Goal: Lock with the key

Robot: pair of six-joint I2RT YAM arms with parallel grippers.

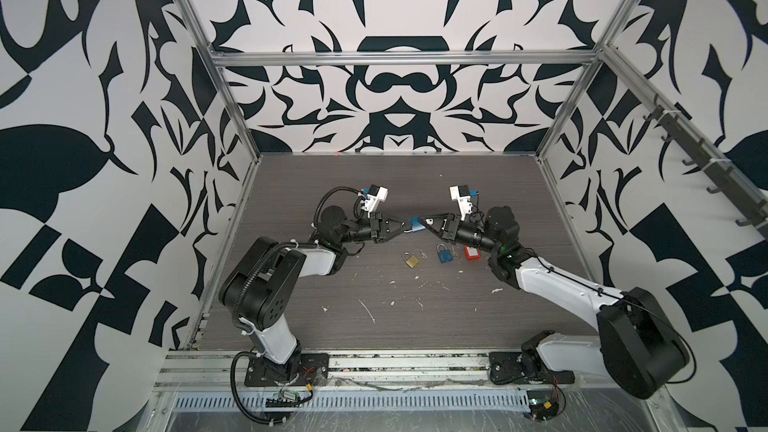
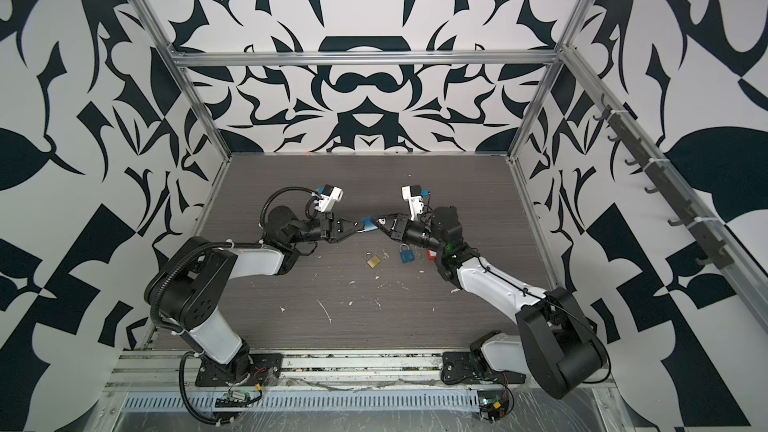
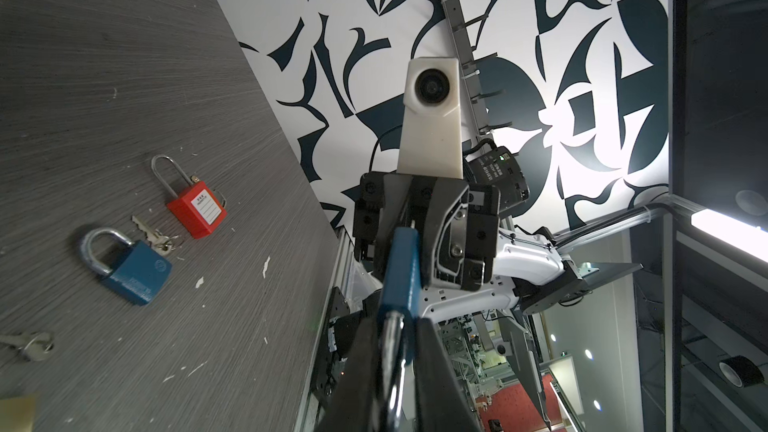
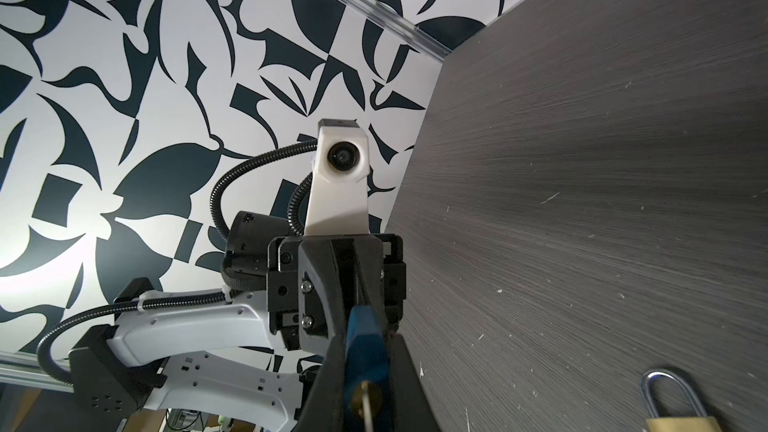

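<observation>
Both arms reach inward, grippers meeting tip to tip.
The left gripper (image 1: pixel 401 226) is clamped on the blue padlock's (image 1: pixel 414 225) shackle, while the right gripper (image 1: pixel 424 221) pinches the padlock's keyway end. Both wrists lie nearly level.

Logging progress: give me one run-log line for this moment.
left gripper: shut on held blue padlock shackle | right gripper: shut on its keyway end | key: inserted | height: above table
</observation>
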